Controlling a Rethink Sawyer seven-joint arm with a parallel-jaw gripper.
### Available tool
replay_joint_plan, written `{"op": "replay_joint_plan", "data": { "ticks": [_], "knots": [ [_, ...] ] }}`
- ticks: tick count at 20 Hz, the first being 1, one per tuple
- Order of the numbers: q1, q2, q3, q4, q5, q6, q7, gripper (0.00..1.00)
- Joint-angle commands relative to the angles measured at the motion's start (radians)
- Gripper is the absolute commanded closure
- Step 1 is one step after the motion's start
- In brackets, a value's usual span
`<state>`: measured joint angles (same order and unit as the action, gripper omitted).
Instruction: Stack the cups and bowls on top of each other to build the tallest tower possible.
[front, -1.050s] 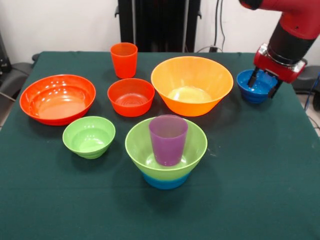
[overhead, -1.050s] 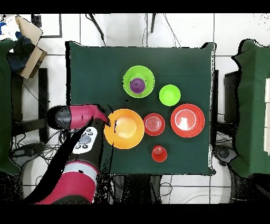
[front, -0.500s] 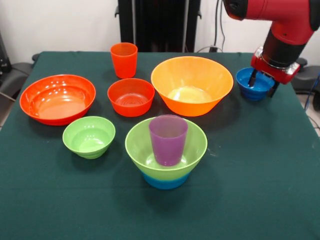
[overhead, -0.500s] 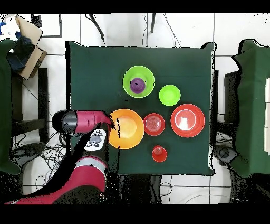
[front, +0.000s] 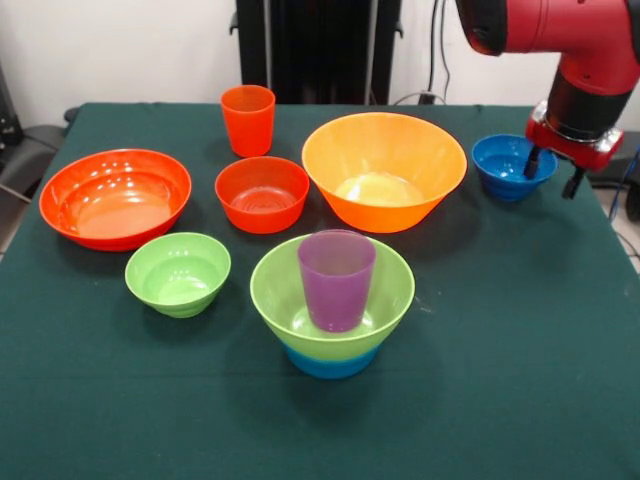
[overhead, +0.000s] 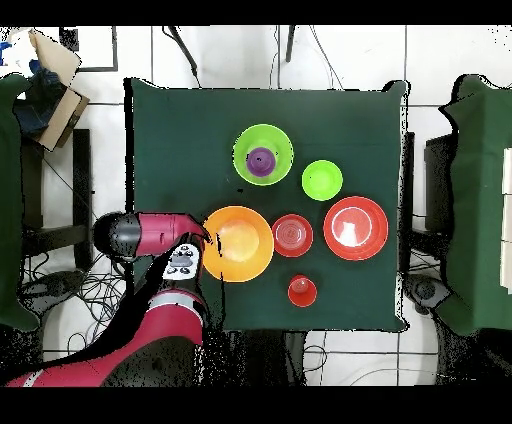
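The tower stands near the front: a light green bowl (front: 385, 290) (overhead: 278, 150) nested on a light blue bowl (front: 330, 362), with a purple cup (front: 336, 278) (overhead: 261, 158) upright inside. A dark blue bowl (front: 503, 166) sits at the far right. My gripper (front: 553, 175) is open at that bowl's right rim, one finger just inside and the other outside it. The orange-red cup (front: 248, 118) (overhead: 302, 291) stands at the back. In the overhead view the arm (overhead: 150, 233) hides the gripper and the dark blue bowl.
Around the tower sit a large yellow-orange bowl (front: 384, 170) (overhead: 238, 243), a medium red-orange bowl (front: 262, 193) (overhead: 292, 235), a large red-orange bowl (front: 115, 197) (overhead: 355, 227) and a small light green bowl (front: 178, 272) (overhead: 322, 180). The table's right edge is close beside the gripper.
In the front view the gripper slid right, from over the dark blue bowl's middle to its right rim. The bowl and everything else stayed in place.
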<state>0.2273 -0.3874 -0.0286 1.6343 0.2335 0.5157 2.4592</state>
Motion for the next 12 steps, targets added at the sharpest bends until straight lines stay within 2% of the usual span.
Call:
{"op": "replay_joint_plan", "data": {
  "ticks": [1,4,6,8,12],
  "knots": [
    [-0.029,0.005,0.131,0.048,0.017,-0.108,0.079,1.0],
    [-0.013,0.002,0.097,0.045,0.011,-0.123,0.105,1.0],
    [0.011,-0.02,0.046,0.033,0.012,-0.028,0.127,1.0],
    [0.038,-0.039,-0.01,0.014,-0.009,0.018,0.133,1.0],
    [0.041,-0.106,-0.069,-0.015,-0.04,0.126,0.092,1.0]
  ]
}}
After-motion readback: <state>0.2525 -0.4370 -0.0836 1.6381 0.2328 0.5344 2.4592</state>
